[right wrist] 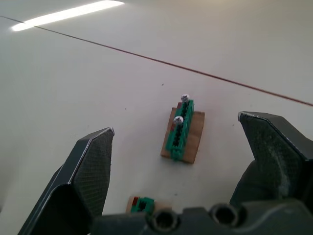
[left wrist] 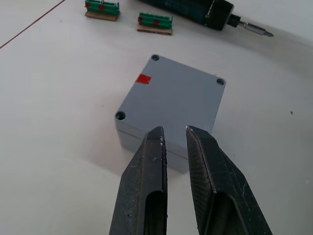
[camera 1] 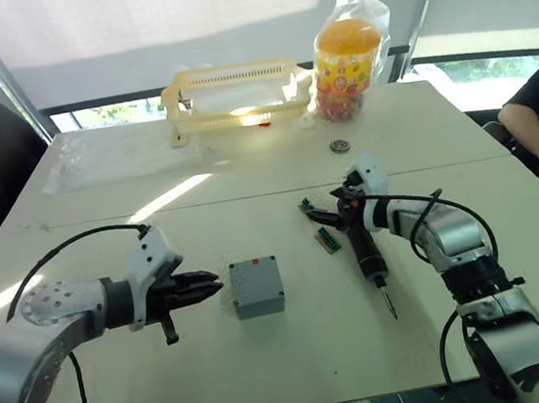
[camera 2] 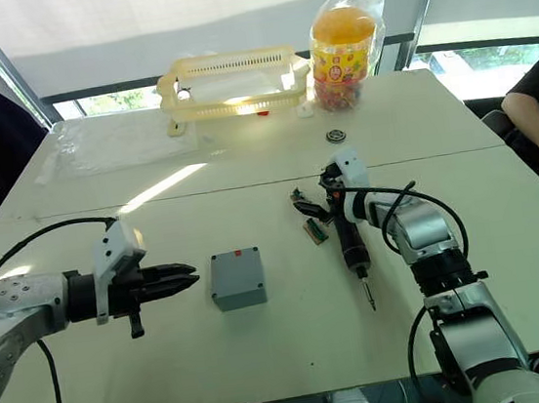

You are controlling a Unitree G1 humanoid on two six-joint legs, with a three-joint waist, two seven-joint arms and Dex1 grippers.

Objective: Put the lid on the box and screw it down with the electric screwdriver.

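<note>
Left gripper (left wrist: 173,142), fingers nearly closed and empty, beside lidded box (camera 1: 256,287). Right gripper (right wrist: 183,147) spread wide beside electric screwdriver (camera 1: 365,250).

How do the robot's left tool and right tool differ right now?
The left tool has its fingers nearly together with nothing between them, aimed at the grey box. The right tool is spread wide beside the screwdriver, over a green terminal strip. Both sit low over the table.
</note>
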